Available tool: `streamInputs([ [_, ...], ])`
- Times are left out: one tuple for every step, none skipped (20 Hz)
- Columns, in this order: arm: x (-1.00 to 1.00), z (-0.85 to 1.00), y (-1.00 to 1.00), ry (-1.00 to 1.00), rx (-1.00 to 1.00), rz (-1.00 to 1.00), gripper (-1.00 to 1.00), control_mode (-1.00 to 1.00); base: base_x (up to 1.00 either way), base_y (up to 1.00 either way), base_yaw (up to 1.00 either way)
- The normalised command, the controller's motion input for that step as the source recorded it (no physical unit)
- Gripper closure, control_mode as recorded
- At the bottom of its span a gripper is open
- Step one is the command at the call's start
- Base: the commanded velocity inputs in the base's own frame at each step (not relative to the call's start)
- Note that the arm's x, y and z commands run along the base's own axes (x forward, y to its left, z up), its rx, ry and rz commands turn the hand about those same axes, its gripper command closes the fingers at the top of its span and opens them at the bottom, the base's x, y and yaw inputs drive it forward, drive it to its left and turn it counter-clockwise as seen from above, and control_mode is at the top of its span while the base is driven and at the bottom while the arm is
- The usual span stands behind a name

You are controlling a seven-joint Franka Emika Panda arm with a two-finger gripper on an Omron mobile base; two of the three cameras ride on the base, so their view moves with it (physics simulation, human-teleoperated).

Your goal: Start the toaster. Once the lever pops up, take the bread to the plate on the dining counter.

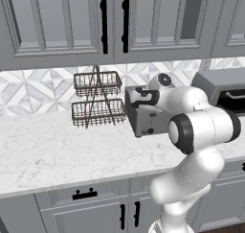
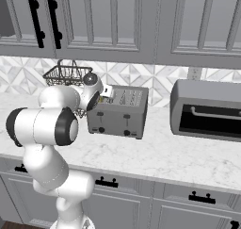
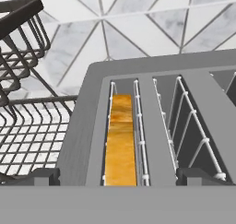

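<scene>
The grey toaster (image 2: pixel 120 114) stands on the marble worktop against the tiled wall, also seen as the toaster (image 1: pixel 143 122) and from above as the toaster (image 3: pixel 161 108). An orange-yellow slice of bread (image 3: pixel 121 140) sits down in its left slot; the right slot holds nothing. A small dark lever tab (image 2: pixel 126 116) shows on the front face. My gripper (image 3: pixel 120 177) hovers open just above the toaster's top, one fingertip on each side of the left slot, holding nothing. From the base views the gripper (image 2: pixel 107 92) (image 1: pixel 137 99) hangs over the toaster's left end. The plate and the dining counter are out of view.
A two-tier wire basket rack (image 1: pixel 97 99) stands left of the toaster, close to the hand. A grey microwave (image 2: pixel 207 110) sits to the right. Upper cabinets (image 1: pixel 67 21) hang overhead. Bare marble worktop (image 1: pixel 48 150) lies in front and to the left.
</scene>
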Motion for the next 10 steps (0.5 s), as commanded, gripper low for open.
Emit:
streamInputs([
  [0.00, 0.00, 0.00, 0.00, 0.00, 0.00, -1.00, -1.00, 0.00, 0.00, 0.00],
  [0.00, 0.00, 0.00, 0.01, 0.00, 0.00, -1.00, -1.00, 0.00, 0.00, 0.00],
  [0.00, 0.00, 0.00, 0.01, 0.00, 0.00, -1.00, -1.00, 0.00, 0.00, 0.00],
  [0.00, 0.00, 0.00, 0.00, 0.00, 0.00, -1.00, -1.00, 0.00, 0.00, 0.00],
  [0.00, 0.00, 0.00, 0.00, 0.00, 0.00, -1.00, -1.00, 0.00, 0.00, 0.00],
  [0.00, 0.00, 0.00, 0.00, 0.00, 0.00, 1.00, -1.00, 0.00, 0.00, 0.00],
  [0.00, 0.00, 0.00, 0.00, 0.00, 0.00, 1.00, -1.00, 0.00, 0.00, 0.00],
  [0.00, 0.00, 0.00, 0.00, 0.00, 0.00, 1.00, -1.00, 0.00, 0.00, 0.00],
  [0.00, 0.00, 0.00, 0.00, 0.00, 0.00, 1.00, -1.00, 0.00, 0.00, 0.00],
  [0.00, 0.00, 0.00, 0.00, 0.00, 0.00, 1.00, -1.00, 0.00, 0.00, 0.00],
])
